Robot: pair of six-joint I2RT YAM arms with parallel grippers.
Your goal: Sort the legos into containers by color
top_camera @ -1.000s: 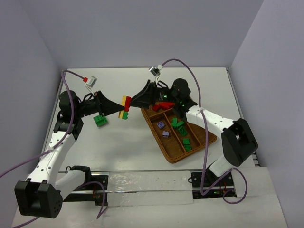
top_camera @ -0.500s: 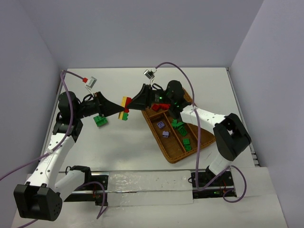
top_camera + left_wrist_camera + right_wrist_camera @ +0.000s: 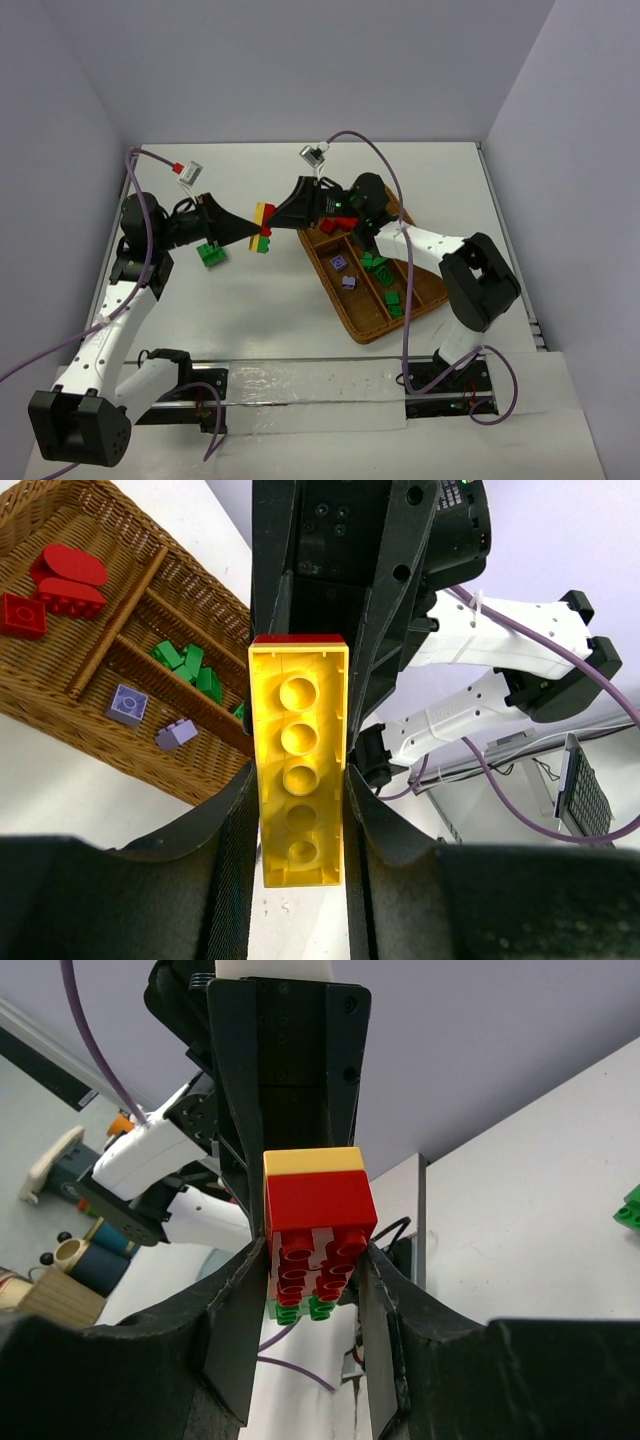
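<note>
1. Meeting in mid-air above the white table (image 3: 250, 300), just left of the wicker tray (image 3: 372, 336), and sharing one clump of legos (image 3: 263, 229): yellow on the left, red and green end to end along its right side.
2. Clamping the clump's yellow brick (image 3: 298, 780) between the fingers of the left gripper (image 3: 251, 234), which are pressing on both long sides in the left wrist view.
3. Squeezing the red brick (image 3: 318, 1210) with the right gripper (image 3: 315, 1260), both fingers lying flush against the sides in the right wrist view.
4. Housing several red bricks (image 3: 62, 580) in the crosswise section (image 3: 110, 525) at the tray's far end, partly hidden under the right arm (image 3: 430, 245) from above.
5. Carrying two pale purple bricks (image 3: 339, 263) in the long slot nearest the clump, one behind the other and slightly apart.
6. Collecting green bricks (image 3: 377, 263) in the middle long slot, bunched at the far end with more lying toward the near end.
7. Showing one loose green brick (image 3: 210, 254) on the table beside the left arm, well apart from the tray.
</note>
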